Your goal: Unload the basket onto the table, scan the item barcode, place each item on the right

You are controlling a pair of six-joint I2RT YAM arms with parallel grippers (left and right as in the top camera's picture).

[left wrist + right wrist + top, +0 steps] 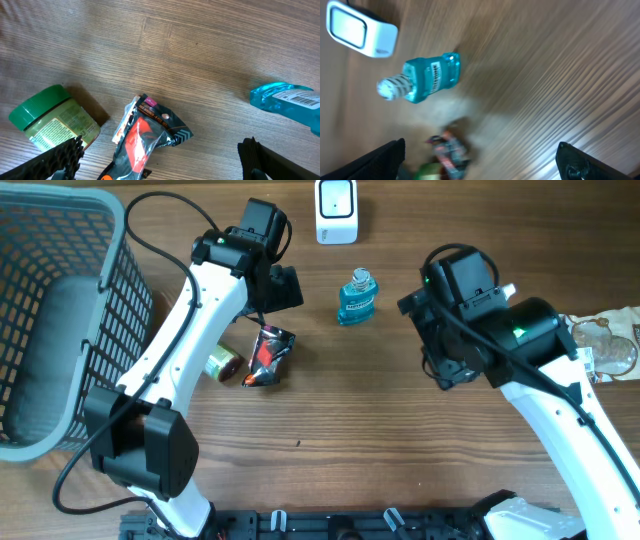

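Counting left to right, what's on the table?
One wire basket [60,330], one green-lidded jar [224,362], one dark snack packet [268,357] just at its 3 o'clock, and one blue mouthwash bottle [356,297] standing upright, with one white scanner [337,210] at its 12 o'clock.
And the grippers?
Two. The left gripper [160,170] is spread wide over the packet, empty. The right gripper [480,167] is equally wide and empty, at the bottle's 4 o'clock.
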